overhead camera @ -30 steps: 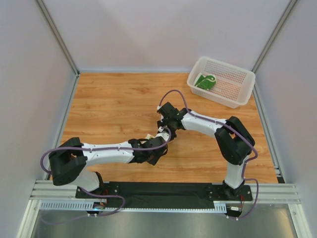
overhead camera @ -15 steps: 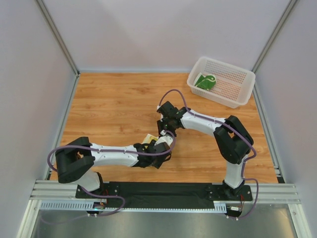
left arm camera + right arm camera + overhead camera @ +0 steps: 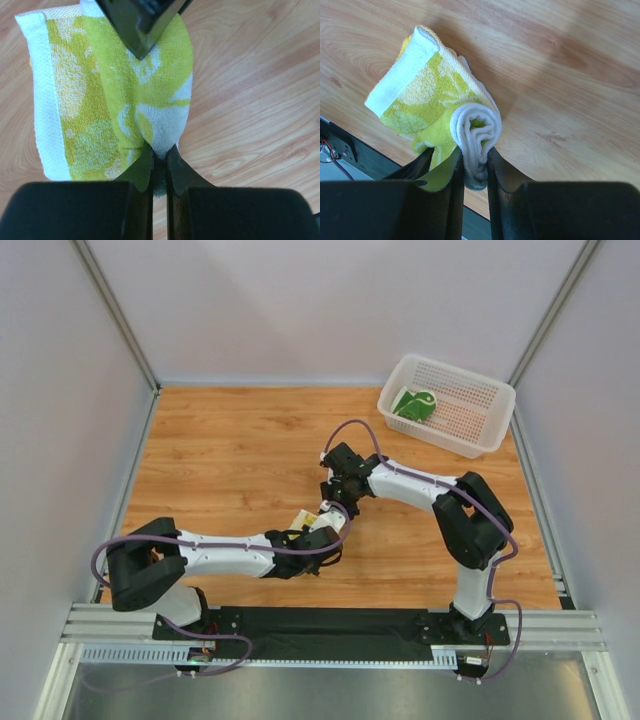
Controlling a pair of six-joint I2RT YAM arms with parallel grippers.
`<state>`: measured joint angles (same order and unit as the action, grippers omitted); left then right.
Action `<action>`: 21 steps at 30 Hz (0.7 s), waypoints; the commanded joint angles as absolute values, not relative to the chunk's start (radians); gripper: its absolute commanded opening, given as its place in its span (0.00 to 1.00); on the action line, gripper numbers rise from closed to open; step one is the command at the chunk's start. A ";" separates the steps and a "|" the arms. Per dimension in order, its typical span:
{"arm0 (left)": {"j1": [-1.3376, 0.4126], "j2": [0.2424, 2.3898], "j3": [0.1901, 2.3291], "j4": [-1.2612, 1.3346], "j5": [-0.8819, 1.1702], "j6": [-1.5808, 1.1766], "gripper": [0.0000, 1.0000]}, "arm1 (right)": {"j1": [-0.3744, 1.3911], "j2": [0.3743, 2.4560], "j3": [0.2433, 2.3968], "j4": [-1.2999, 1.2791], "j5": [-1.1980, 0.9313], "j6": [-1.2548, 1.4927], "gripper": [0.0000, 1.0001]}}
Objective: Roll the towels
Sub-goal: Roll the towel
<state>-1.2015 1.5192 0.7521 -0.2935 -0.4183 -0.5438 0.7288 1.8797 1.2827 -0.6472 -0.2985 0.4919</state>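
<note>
The basket (image 3: 470, 418) holds the green towel (image 3: 414, 404). Both jaws pinch the yellow towel (image 3: 427, 92); only the right wrist view shows its coiled end.

wood-grain table (image 3: 230, 450), white perforated basket (image 3: 432, 434) at far right corner, yellow-green towel (image 3: 85, 95) near middle

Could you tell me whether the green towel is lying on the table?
No, the green towel sits inside the white basket.

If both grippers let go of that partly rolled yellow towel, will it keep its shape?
Probably not: the yellow towel looks soft and floppy, and its coil is loose, so it may unroll. It seems light, since thin pinches by the right gripper and left gripper hold it.
</note>
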 commanded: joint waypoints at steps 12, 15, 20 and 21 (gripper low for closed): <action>-1.204 1.402 0.676 -0.278 -0.095 -0.580 0.00 | 0.559 1.806 1.100 -0.597 -0.287 0.437 0.35; -1.201 1.384 0.678 -0.262 -0.063 -0.594 0.00 | 0.519 1.778 1.078 -0.600 -0.278 0.433 0.48; -1.174 1.358 0.649 -0.212 -0.006 -0.632 0.00 | 0.454 1.741 1.080 -0.620 -0.262 0.419 0.54; -1.166 1.351 0.640 -0.200 0.018 -0.649 0.00 | 0.436 1.730 1.084 -0.630 -0.259 0.416 0.54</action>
